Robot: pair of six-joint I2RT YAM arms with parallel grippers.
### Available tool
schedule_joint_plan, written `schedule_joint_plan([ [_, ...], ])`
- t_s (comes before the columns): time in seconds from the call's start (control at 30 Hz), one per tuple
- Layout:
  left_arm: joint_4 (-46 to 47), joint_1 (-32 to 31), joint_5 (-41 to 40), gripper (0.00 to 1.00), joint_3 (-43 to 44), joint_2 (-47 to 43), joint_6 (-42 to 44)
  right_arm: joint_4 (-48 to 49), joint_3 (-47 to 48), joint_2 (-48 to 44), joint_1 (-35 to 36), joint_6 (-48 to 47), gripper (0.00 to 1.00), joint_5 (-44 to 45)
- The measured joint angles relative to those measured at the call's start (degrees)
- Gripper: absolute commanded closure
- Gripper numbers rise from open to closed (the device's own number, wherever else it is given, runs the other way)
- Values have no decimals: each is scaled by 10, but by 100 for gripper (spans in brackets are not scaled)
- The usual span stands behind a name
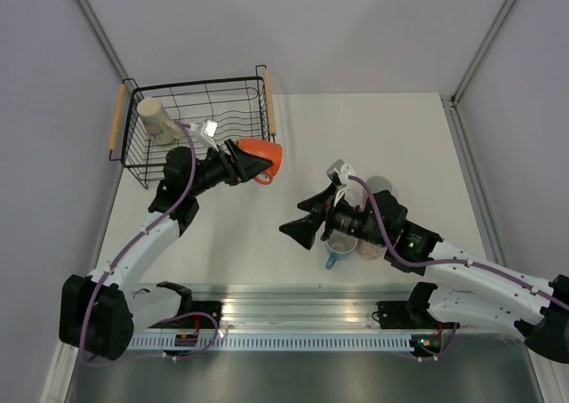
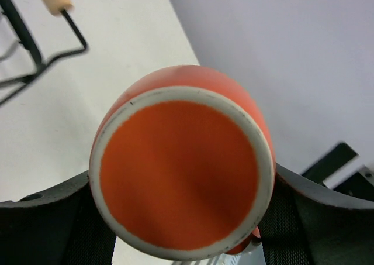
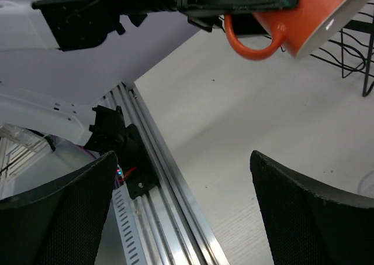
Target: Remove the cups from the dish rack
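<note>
The orange mug (image 1: 265, 159) is being gripped on its sides by the clenched left tool (image 1: 247, 163). It is being held tilted above the worktop (image 1: 400, 127), just right of the dish rack (image 1: 116, 116) in the upper left of the frame. A cream mug (image 1: 155, 118) is sitting in the rack's left corner. The right tool (image 1: 299, 230) is being held released and empty near frame centre. A blue mug (image 1: 335, 248) and a pinkish cup (image 1: 368, 250) are standing under the right arm.

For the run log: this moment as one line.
left hand shut on orange handled mug, outside black wire dish rack | right hand open, empty | cream cylindrical mug in rack
</note>
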Motion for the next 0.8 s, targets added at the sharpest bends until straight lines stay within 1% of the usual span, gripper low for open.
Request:
schedule_joint_plan([
  [0.17,122,0,88,98,-89,-33,-44,70,-29,2,-2,34,2,-33],
  [0.37,304,0,169,98,-189,-57,-104,138,-55,2,-11,81,2,-42],
  [0.57,459,0,207,98,-272,-58,-160,204,-85,0,-23,135,2,-28],
  [0.7,519,0,214,98,-302,-58,-185,243,-87,16,-26,163,3,-28],
  [0.8,539,1,218,98,-315,-58,-197,280,-87,48,-26,187,5,-35],
])
